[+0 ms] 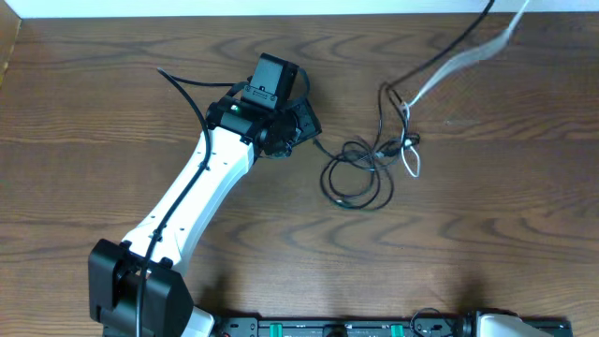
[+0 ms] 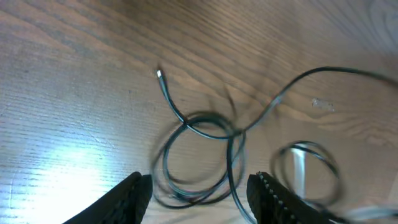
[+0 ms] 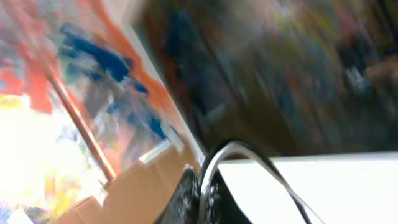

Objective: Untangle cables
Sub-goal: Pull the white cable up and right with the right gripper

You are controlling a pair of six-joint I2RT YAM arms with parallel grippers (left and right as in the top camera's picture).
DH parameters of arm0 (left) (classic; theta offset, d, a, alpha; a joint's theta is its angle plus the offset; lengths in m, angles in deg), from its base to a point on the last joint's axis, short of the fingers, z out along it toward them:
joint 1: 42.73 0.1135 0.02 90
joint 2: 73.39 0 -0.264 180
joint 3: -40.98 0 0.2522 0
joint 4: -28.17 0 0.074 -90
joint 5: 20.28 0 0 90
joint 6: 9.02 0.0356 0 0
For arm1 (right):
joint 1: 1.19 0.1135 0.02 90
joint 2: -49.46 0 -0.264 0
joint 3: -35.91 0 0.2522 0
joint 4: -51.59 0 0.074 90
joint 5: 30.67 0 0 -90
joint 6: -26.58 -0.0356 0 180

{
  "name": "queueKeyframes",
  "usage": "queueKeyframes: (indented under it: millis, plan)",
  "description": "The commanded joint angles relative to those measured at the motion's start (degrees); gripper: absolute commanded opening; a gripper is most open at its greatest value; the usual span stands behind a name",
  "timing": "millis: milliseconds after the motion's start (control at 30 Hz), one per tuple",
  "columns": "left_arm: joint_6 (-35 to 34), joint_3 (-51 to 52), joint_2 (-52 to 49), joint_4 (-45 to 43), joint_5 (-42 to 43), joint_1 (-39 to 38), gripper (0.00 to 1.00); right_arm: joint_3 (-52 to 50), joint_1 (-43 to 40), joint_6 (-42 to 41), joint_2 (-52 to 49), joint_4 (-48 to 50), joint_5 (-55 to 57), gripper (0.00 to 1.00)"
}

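Left wrist view: the left claw [image 2: 202, 202] is seen with its two black fingers [image 2: 127, 199] held well apart and nothing gripped between them. Beyond the gap between the fingertips, a coil of thin black cable [image 2: 199, 155] lies flat on the brown wooden bench [image 2: 68, 93]. One strand is led out of the coil to a small metal plug end [image 2: 159, 74]. A blurred loop of black cable with a white strip across it is seen just beside the right-hand finger.

In the overhead view the left claw [image 1: 299, 122] is placed just left of the cable tangle [image 1: 360, 178], which rests right of the bench's centre, well apart from every edge. The white cable [image 1: 412, 167] is caught at the tangle's right side. From there a long black strand [image 1: 440, 56] is carried up toward the far right corner and out of the picture, with a pale blurred streak beside it.

In the right wrist view, which is heavily blurred, the right claw [image 3: 200, 193] is shown with its jaws pressed together. A thin dark cable [image 3: 249, 152] is seen arcing out from between them.
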Motion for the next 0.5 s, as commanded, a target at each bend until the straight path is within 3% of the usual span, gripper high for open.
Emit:
queueKeyframes:
  millis: [0,67,167,333,467]
  plan:
    - [0.8,0.3,0.3,0.2,-0.7,0.1,0.55,-1.0,2.4,8.6,-3.9,-20.8,7.8,0.01]
    - [0.8,0.3,0.3,0.2,-0.7,0.1,0.55,-1.2,3.1,5.5,-5.5,-26.5,10.3,0.01]
    - [0.7,0.3,0.3,0.2,-0.6,0.1,0.55,-1.2,3.2,-0.2,-7.6,-21.5,4.2,0.01]
    - [1.0,0.3,0.3,0.2,5.6,-0.4,0.55,-1.2,3.2,-14.8,-9.8,9.2,-7.0,0.01]
    - [1.9,0.3,0.3,0.2,4.6,-1.7,0.55,-1.2,3.2,-17.4,-9.7,29.7,-7.1,0.01]
